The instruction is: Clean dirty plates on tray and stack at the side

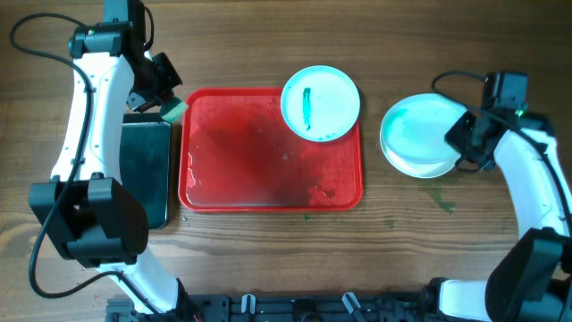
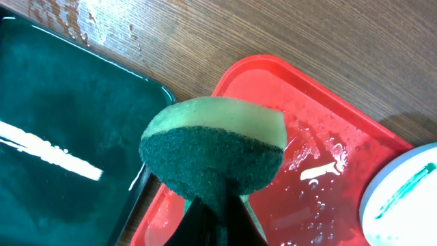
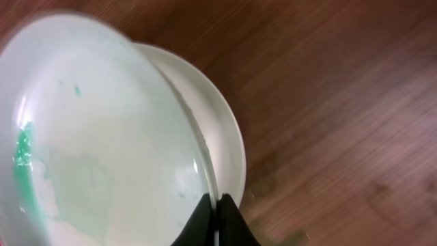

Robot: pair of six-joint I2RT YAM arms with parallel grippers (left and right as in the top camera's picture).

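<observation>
**Left fingers** [image 2: 205, 229]: clamped on the green sponge [image 2: 212, 147], dark scouring face toward the wrist camera. The sponge hangs over the desk where the far left corner of the red tray [image 1: 206, 192] meets the black tray [image 1: 147, 170]. Judgement: it is parked within reach of the next scrub.

**Right fingers** [image 3: 199, 229]: pinched narrow on the rim of a white plate [image 3: 95, 137]. That plate is tilted over another white plate [image 3: 222, 130], which lies flat on the desk toward the right edge, beside the tray without touching it. Judgement: it is being laid onto the stack. Faint teal traces show on its inner face.

**Outstanding:** the third plate [image 1: 320, 103] sits on the tray's far right corner, overhanging the rim, and carries a teal streak.
</observation>
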